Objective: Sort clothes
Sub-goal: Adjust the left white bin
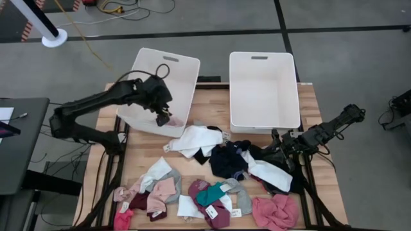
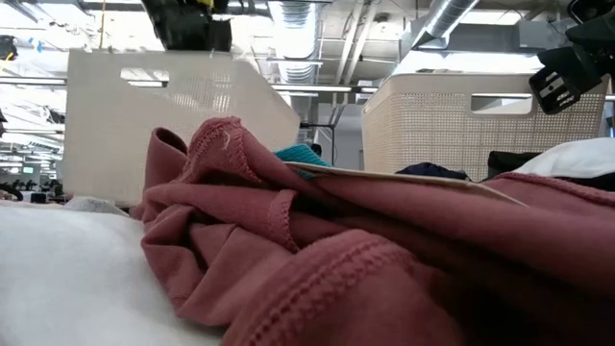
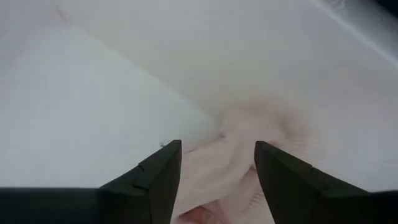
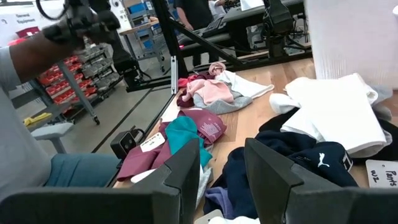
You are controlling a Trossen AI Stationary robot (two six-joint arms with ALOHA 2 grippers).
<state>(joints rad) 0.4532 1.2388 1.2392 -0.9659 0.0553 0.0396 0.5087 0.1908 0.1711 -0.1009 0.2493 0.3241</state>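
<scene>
My left gripper hangs open over the left white bin. A pale pink garment shows blurred past its spread fingers, down by the bin's wall. The other clothes lie loose on the wooden table: a white piece, a navy one, teal, maroon and pink. My right gripper waits open at the table's right, well above the clothes, with nothing between its fingers.
A second white bin stands at the far right of the table. A dusty-pink garment fills the low view close up. A person stands beside the table in the right wrist view.
</scene>
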